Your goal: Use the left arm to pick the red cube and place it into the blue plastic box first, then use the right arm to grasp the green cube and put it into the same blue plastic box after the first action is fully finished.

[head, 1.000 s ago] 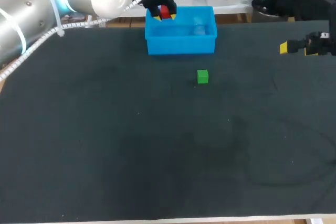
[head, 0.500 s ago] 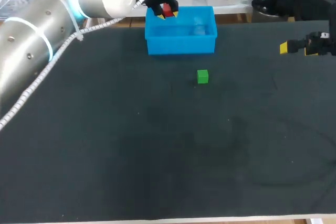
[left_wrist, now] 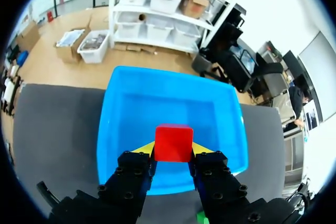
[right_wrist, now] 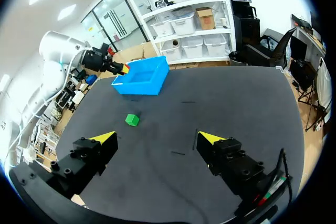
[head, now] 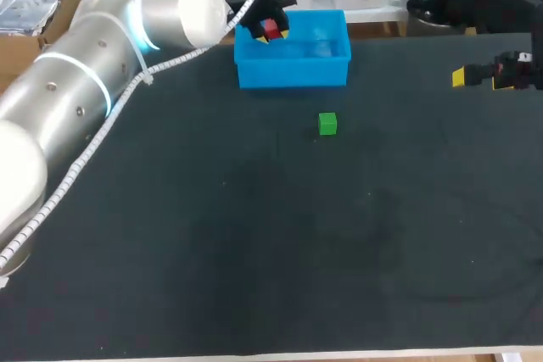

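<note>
The red cube (left_wrist: 174, 142), a small solid block, is pinched between the two yellow-tipped fingers of my left gripper (left_wrist: 174, 151); both tips press on it from opposite sides, so those jaws are closed on it. I hold it over the inside of the open blue plastic box (left_wrist: 106, 129), toward the box's left end as the head view shows it, and about level with the rim. The cube is clear of the box floor.

The small green cube (head: 327, 124) lies on the dark table top (head: 254, 243) in front of the box, near its right half but apart from it and touching nothing else.

My silver left arm (head: 102, 65), with a white cable along it, comes in past the box's left end.

My right gripper (right_wrist: 157, 138) hangs well apart from the box, far off beyond its right end. Its fingers are spread wide, with nothing between them.
</note>
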Tool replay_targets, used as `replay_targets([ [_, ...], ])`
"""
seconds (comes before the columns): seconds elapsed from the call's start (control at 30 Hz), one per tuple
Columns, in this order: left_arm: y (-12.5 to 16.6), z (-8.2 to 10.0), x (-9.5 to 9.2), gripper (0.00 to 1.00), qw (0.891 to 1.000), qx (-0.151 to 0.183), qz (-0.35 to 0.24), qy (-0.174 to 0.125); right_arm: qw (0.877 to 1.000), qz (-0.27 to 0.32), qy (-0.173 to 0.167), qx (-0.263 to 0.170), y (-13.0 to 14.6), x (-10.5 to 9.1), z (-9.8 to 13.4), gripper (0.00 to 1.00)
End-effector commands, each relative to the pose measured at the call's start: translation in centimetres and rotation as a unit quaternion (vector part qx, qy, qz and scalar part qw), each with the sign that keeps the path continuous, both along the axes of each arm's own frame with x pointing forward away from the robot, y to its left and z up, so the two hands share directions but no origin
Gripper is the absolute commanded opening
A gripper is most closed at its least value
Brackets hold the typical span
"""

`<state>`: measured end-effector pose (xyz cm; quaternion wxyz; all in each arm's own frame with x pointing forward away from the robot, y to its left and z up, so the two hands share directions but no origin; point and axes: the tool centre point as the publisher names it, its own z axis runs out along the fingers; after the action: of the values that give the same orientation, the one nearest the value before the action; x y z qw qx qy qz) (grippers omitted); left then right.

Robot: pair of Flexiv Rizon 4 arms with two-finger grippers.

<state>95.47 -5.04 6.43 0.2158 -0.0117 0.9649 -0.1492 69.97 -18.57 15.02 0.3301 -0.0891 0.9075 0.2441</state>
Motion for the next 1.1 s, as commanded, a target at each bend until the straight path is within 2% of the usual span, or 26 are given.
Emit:
replay_targets([
  [0.03, -0.7, 0.5, 3.3, 1.00, 0.998, 0.009, -0.019, 0.057, 1.000, 0.000, 0.000, 0.000, 0.0, 0.0, 0.0, 1.00],
  [0.47, -1.0, 1.5, 3.1, 1.00, 0.999, 0.009, -0.024, 0.043, 1.000, 0.000, 0.000, 0.000, 0.0, 0.0, 0.0, 1.00],
  [0.6, -1.1, 2.4, 2.3, 1.00, 0.999, 0.013, -0.035, 0.031, 1.000, 0.000, 0.000, 0.000, 0.0, 0.0, 0.0, 1.00],
  [0.8, -0.9, 4.2, 0.2, 1.00, 0.998, 0.004, -0.056, 0.006, 1.000, 0.000, 0.000, 0.000, 0.0, 0.0, 0.0, 1.00],
  [0.93, -0.5, 5.3, -2.2, 1.00, 0.997, 0.006, -0.077, -0.010, 1.000, 0.000, 0.000, 0.000, 0.0, 0.0, 0.0, 1.00],
  [1.1, 0.1, 5.7, -5.2, 1.00, 0.995, 0.020, -0.100, -0.015, 1.000, 0.000, 0.000, 0.000, 0.0, 0.0, 0.0, 1.00],
])
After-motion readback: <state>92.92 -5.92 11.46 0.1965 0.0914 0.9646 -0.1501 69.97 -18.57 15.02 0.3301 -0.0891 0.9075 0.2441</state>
